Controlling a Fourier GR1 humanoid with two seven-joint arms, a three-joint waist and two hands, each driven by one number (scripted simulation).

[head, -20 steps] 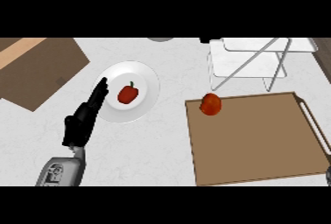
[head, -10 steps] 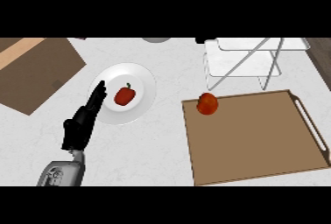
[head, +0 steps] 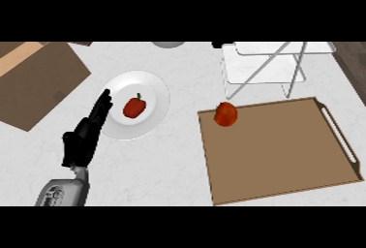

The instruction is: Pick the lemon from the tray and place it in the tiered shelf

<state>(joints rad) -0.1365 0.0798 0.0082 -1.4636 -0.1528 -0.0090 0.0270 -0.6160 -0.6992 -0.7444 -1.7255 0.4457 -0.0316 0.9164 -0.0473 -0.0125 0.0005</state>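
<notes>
the lemon (head: 226,114) sits at the far left corner of the tray (head: 286,160), right against its rim, and it looks orange-red and egg-shaped, smooth-skinned, more like a small tomato in colour than a yellow fruit. the rest of the tray is a flat brown board with a raised lip and a pale handle slot along its right side, leaving wide bare room in front of the fruit. just beyond that corner stands the tiered shelf (head: 266,70), a thin white wire frame with a pale flat top, its near legs close to the tray's far edge. to the left, well apart across the light speckled counter (head: 164,164), a round white plate (head: 154,104) holds a small red pepper (head: 133,107). the left hand (head: 87,135) lies beside the plate's left rim, fingers straight and together, holding nothing. a brown board (head: 36,82) lies at the far left.
</notes>
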